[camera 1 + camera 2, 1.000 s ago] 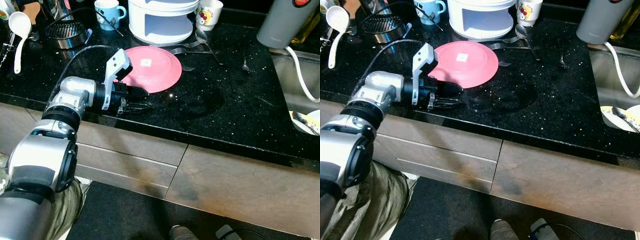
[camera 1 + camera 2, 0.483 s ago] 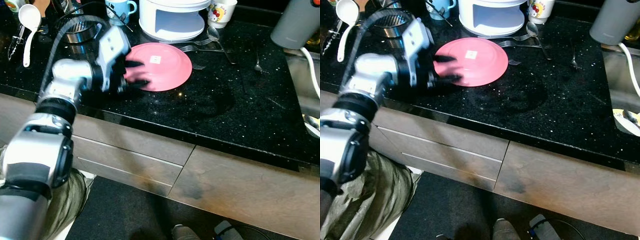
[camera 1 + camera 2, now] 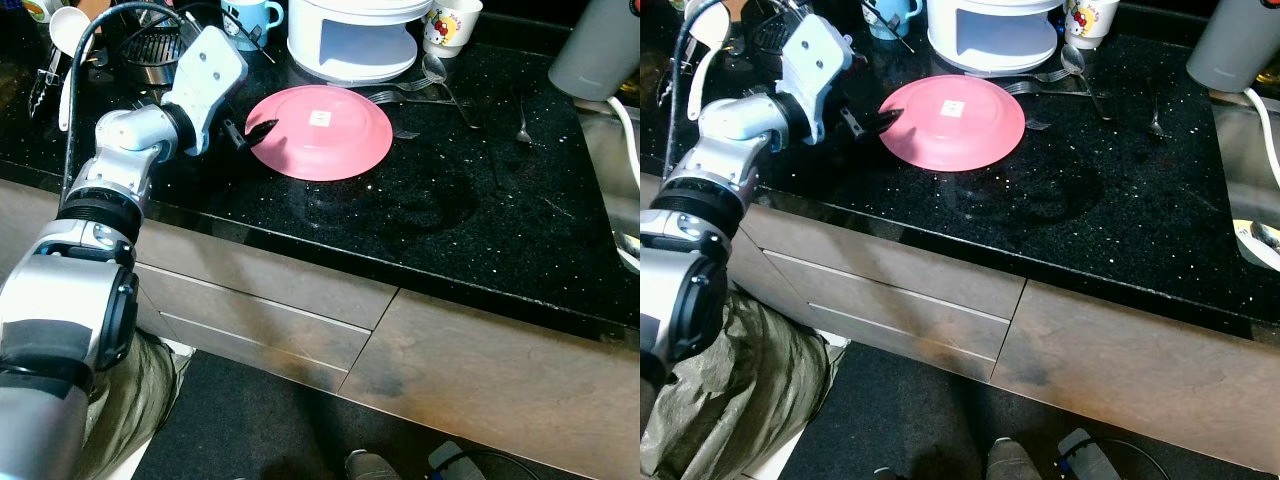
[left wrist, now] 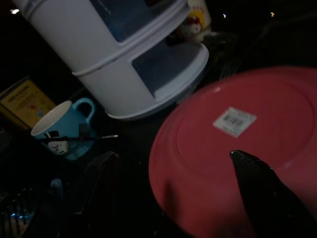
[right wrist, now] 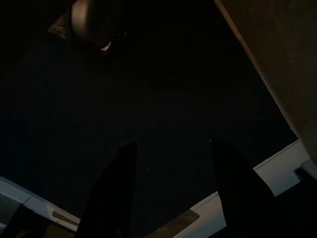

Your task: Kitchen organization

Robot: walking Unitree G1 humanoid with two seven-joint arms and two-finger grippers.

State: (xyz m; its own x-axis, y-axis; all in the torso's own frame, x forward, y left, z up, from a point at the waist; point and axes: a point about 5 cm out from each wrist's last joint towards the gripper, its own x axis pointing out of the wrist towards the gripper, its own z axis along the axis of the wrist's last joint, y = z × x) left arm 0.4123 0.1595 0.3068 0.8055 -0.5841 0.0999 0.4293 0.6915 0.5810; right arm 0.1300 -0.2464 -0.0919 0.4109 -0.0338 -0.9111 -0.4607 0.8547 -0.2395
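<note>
My left gripper (image 3: 258, 131) reached the near-left rim of the pink plate (image 3: 325, 135), its fingers spread apart with one black tip over the rim and the other just outside it. The plate lay upside down on the black counter (image 3: 450, 210), barcode sticker up, directly in front of the white tiered rack (image 3: 352, 35). A blue mug (image 4: 62, 126) stood left of that rack, forks (image 3: 400, 97) right of the plate. My right gripper (image 5: 171, 196) hung idle over dark floor, fingers parted.
</note>
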